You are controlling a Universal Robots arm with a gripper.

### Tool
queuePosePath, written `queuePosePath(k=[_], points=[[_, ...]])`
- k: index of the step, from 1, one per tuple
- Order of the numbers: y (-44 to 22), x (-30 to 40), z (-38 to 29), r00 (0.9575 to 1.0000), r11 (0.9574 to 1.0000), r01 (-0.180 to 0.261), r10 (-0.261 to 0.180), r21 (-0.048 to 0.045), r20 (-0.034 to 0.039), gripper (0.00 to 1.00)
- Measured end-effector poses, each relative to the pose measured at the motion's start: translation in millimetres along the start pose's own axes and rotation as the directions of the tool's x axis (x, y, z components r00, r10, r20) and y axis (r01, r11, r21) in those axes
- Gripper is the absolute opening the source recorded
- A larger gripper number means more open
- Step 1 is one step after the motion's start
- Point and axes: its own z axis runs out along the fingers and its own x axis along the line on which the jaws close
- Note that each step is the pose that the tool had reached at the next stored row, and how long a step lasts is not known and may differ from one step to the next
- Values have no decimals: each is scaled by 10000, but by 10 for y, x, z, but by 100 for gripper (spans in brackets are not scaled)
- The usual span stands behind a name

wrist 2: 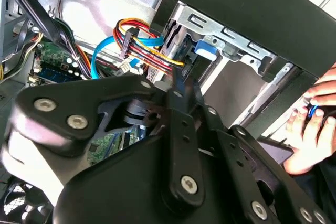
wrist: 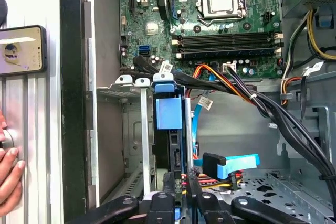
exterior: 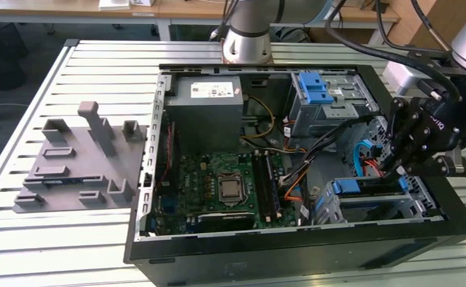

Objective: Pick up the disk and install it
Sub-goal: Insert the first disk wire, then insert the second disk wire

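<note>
Grey slatted table (exterior: 25,251) carries an open black PC case (exterior: 297,257), its green motherboard (exterior: 225,185) bare. Orange, red and blue cables (wrist: 231,85) crowd the drive cage (exterior: 376,206) where the gripper (exterior: 404,156) hangs. Blue-railed, the disk (wrist: 170,129) sits upright in that cage, fingers (wrist: 163,203) part open at its end. A hand (wrist: 8,182) rests beside the case by a phone (wrist: 21,50). Little print is legible.

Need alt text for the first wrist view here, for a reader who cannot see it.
The gripper reaches into an open computer case, at the end of the disk standing edge-on in its metal bay. Beyond lie cables and the motherboard; a person's hand rests outside.
</note>
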Motion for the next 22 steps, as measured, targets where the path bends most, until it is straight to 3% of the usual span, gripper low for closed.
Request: queuePosePath(k=[4, 22], points=[[0, 0, -3, 10000, 10000, -1, 1, 1, -4, 11], [1, 2, -18, 10000, 10000, 0, 0, 0, -3, 11]])
